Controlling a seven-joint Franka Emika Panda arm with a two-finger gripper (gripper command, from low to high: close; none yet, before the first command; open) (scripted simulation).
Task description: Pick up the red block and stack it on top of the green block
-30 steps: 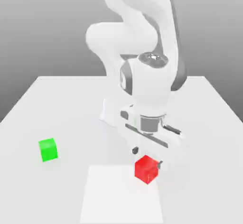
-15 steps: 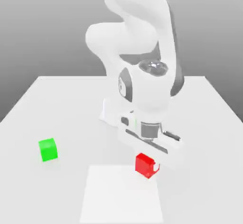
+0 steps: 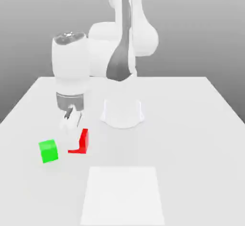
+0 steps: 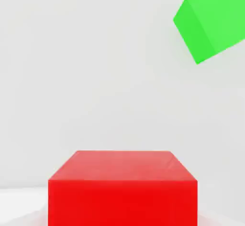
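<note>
**A:** Start at the front edge. What do you have there?

**B:** You have a paler square patch (image 3: 122, 196) on the table (image 3: 191, 124), midway along the front edge, with nothing on it.

**A:** And the green block?

**B:** The green block (image 3: 48, 151) sits flat on the table toward the exterior view's left edge, a little behind that patch. In the hand view you see the green block (image 4: 215, 21) beyond the red one, with bare table between them.

**A:** Where is the red block?

**B:** The red block (image 3: 84, 140) is just beside the green one, on the exterior view's right of it, and the two are not touching. In the hand view the red block (image 4: 122, 186) is close under the camera. I can't tell whether it rests on the table or hangs just above it.

**A:** And the tool?

**B:** Your gripper (image 3: 72, 133) points straight down with its fingers clamped on the red block, covering part of it.

**A:** Farther back?

**B:** The arm's round base (image 3: 122, 112) stands mid-table, well apart from both blocks.
</note>
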